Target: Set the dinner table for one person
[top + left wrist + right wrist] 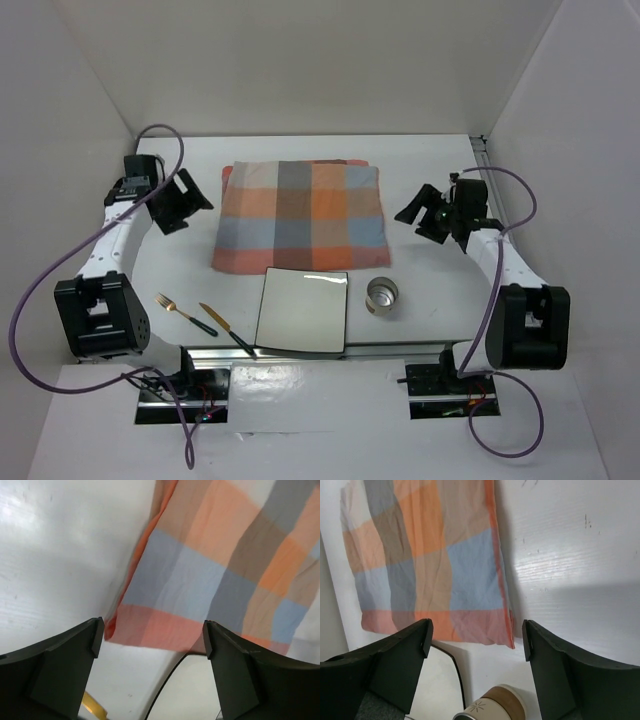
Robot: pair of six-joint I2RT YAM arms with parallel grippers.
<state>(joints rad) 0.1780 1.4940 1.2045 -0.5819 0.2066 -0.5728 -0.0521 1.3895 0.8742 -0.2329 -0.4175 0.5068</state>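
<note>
Checked cloth on dinner table, left gripper, right gripper — jaws wide

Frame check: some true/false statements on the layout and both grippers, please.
1. The orange, blue and grey checked cloth lies spread on the matte white tabletop. True.
2. The square white plate sits in the middle of the cloth. False: it lies at the cloth's near edge.
3. The left gripper holds the gold fork with the dark handle. False: it is open and empty; the fork lies left of the plate.
4. The small round cup sits right of the plate. True.
5. The right gripper is open, holding nothing. True.
</note>
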